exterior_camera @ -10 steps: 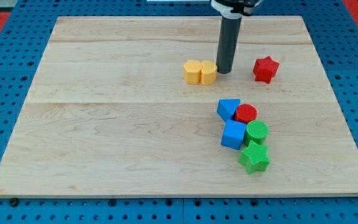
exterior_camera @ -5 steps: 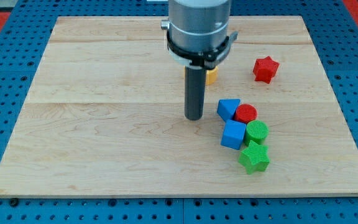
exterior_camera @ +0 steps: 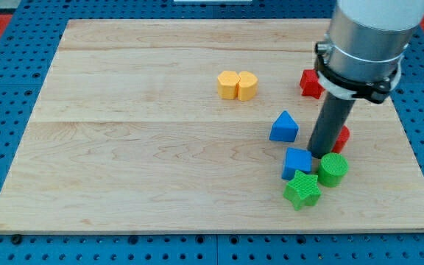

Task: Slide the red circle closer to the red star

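My tip [exterior_camera: 321,153] rests on the board at the view's right, among the cluster of blocks. The red circle [exterior_camera: 342,138] sits just right of the rod and touches it, mostly hidden behind it. The red star [exterior_camera: 309,83] lies above it toward the view's top, half covered by the arm's body. The blue triangle [exterior_camera: 283,126] is left of the rod. The blue cube [exterior_camera: 297,162] is just below and left of my tip.
A green circle [exterior_camera: 333,169] and a green star [exterior_camera: 302,191] lie below my tip. Two yellow blocks [exterior_camera: 228,85] [exterior_camera: 247,85] sit side by side near the board's top centre. The wooden board [exterior_camera: 124,147] lies on a blue pegboard.
My tip swept from left of the cluster to its right side. The red circle, blue triangle, blue cube and green circle all shifted right, and the cluster is now spread out.
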`<state>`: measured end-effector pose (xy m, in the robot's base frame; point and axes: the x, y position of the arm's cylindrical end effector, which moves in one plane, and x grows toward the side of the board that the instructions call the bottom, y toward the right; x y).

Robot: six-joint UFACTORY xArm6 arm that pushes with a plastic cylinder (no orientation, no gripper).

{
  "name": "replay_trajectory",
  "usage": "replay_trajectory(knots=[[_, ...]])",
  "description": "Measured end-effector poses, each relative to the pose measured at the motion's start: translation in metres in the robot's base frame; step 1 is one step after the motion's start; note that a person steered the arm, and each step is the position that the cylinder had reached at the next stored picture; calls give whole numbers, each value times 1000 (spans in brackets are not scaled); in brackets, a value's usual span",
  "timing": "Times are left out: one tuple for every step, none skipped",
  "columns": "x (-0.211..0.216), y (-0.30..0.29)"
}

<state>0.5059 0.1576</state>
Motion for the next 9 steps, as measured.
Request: replay_trajectory(knots=[[1,17],[11,29],[11,40],[0,37],[-15,33],[-29,31],[-31,49],[-32,61],[-37,58]])
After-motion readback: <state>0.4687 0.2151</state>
